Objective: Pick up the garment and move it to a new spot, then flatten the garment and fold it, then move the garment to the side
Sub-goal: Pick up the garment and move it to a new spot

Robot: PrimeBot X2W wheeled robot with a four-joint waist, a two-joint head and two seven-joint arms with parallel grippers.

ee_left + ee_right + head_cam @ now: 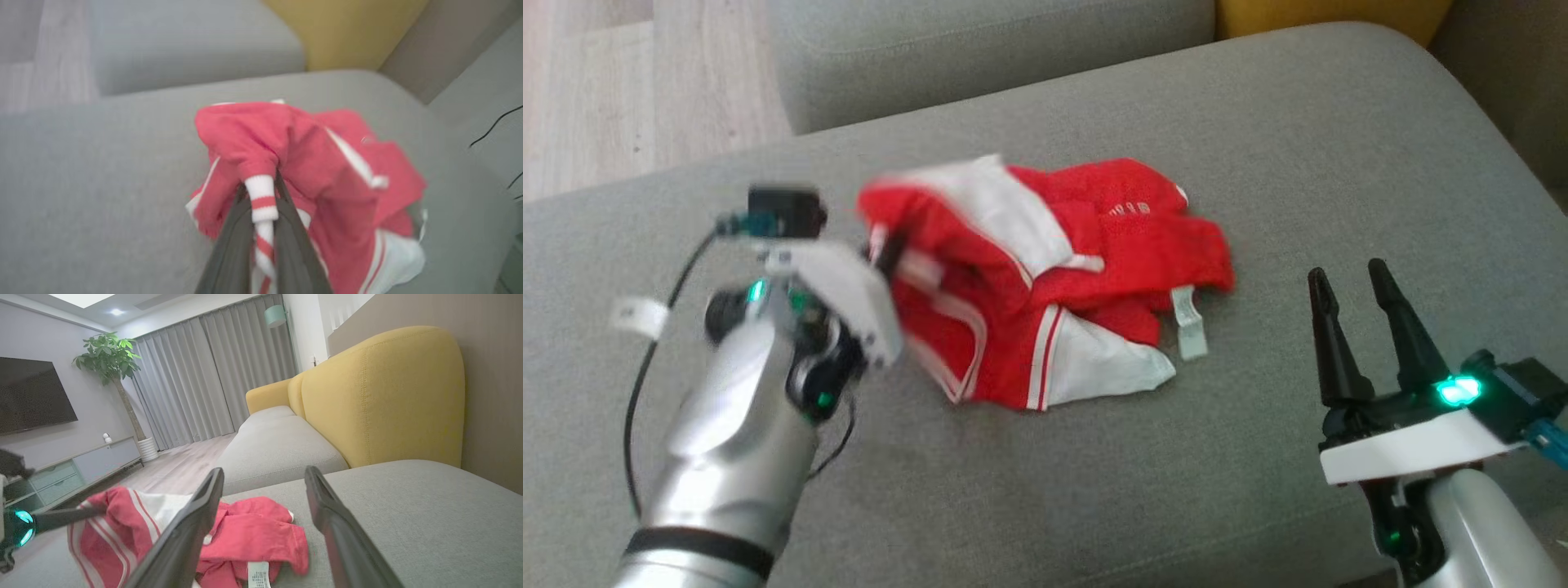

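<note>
Left gripper (261, 183) is clamped on the striped cuff (261, 196) of the garment (1094, 245) (right gripper (1346, 271) stands wide, empty); a slow lift is advised, lest it slip.

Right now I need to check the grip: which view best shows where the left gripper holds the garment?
The left wrist view: the left gripper is shut on the garment at its striped cuff. The head view blurs that contact; the right wrist view shows it sidelong, at its left edge.
</note>
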